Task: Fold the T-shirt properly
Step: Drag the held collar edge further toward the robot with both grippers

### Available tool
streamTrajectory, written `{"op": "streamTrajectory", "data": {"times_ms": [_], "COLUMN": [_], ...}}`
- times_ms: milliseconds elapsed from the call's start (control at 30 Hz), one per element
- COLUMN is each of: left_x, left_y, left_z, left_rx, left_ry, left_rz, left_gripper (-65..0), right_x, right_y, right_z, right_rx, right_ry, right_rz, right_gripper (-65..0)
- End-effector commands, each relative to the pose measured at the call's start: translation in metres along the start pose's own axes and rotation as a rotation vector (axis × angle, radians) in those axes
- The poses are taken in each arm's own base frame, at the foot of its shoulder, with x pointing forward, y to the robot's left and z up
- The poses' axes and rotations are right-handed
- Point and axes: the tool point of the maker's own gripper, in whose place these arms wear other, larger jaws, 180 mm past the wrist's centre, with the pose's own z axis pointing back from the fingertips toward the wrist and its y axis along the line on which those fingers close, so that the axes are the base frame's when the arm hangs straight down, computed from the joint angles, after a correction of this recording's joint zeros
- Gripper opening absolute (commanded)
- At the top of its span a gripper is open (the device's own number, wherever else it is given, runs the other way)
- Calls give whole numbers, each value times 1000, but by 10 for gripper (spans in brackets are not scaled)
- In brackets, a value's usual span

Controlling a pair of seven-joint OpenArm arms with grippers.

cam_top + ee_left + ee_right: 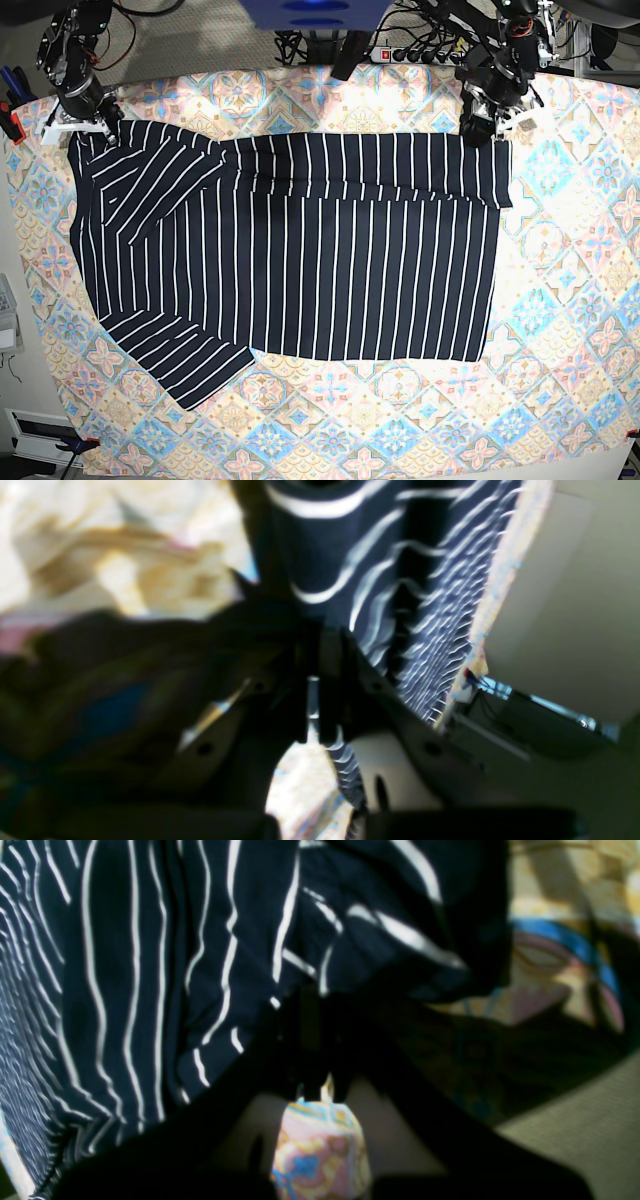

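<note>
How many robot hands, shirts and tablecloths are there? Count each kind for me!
Robot grippers: 2, the left gripper and the right gripper, each at a top corner of the shirt
Striped T-shirt: 1
Patterned tablecloth: 1
Total: 4
</note>
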Motion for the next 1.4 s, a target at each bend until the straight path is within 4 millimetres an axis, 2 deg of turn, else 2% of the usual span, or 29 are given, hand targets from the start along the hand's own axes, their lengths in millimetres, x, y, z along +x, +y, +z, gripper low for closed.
{"op": "streamTrajectory", "data": {"times_ms": [0, 133, 267, 500, 800, 1367], "left_x": [2, -4, -9, -14, -22, -20], "left_y": [-10, -3, 12, 30, 24, 49], "left_z": [6, 18, 27, 42, 64, 89], "left_rx": [-33, -15, 23, 72, 71, 156], "left_ry": [0, 7, 15, 28, 42, 68], "left_rz": [-17, -23, -15, -13, -47, -78], "left_gripper": [-650, -650, -650, -650, -650, -650], "right_x": [13, 10, 13, 3, -2, -17], "right_y": [2, -3, -21, -36, -38, -57], "right_z": [6, 15, 28, 36, 38, 51], "right_rx": [11, 0, -40, -74, -78, -123], "right_ry": [-30, -27, -41, -19, -4, 33], "right_rz": [25, 45, 39, 40, 43, 49], "right_gripper": [-650, -650, -650, -650, -650, -650]}}
